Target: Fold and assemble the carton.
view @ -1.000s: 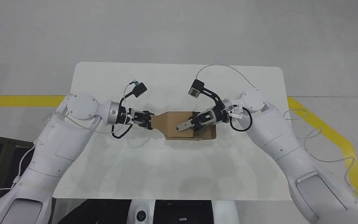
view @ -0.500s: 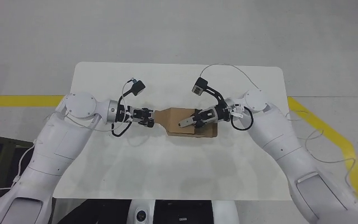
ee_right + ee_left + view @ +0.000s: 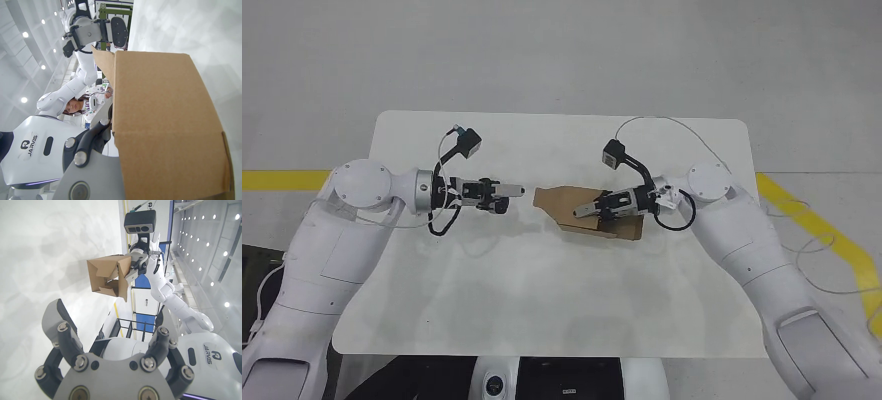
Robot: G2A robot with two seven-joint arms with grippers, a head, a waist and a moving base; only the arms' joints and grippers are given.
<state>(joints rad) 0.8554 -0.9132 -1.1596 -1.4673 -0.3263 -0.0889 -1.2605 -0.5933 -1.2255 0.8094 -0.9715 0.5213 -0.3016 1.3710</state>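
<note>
Over the middle of the white worktop (image 3: 542, 300) the half-opened carton (image 3: 560, 200) is held: light, thin cardboard, easily creased, best taken by a wall edge near a fold. The right hand (image 3: 587, 210) is clamped on one wall, it seems. The left hand (image 3: 109, 313) is spread apart and empty, near the carton's open end.

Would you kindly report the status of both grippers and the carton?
Left gripper open, apart from carton. Right gripper shut on carton wall. Carton partly formed, end flaps loose.
</note>
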